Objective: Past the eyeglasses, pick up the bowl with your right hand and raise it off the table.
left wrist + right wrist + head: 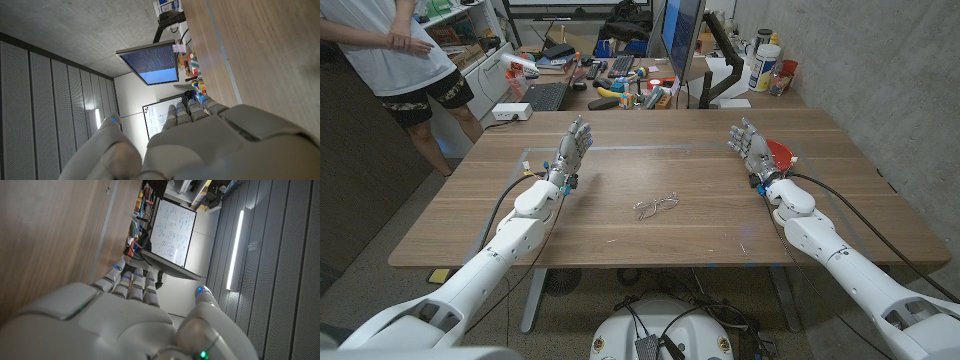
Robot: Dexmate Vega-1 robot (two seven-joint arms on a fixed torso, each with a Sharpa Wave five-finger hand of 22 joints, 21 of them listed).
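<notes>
Reaching for the red shallow bowl looks like the next step, and most of the risk lies in how little of it shows: it sits on the wooden tabletop toward the far right, just behind the white right hand, which covers its near side in the head view. That hand holds nothing, its fingers straight and slightly spread, reaching away from the robot; whether it already touches the bowl I cannot tell. With the rim hidden, the fingers could close on air or nudge the bowl farther away, and a light bowl on smooth wood would likely slide rather than lift. A pinch on only one side of the rim could let it tip and drop as it rises. The thin wire-framed eyeglasses lie near the tabletop's middle, well apart from both hands, so a low sweep of the right arm inward could snag them, though the path ahead looks clear. The white left hand waits empty with fingers extended just left of the middle.
</notes>
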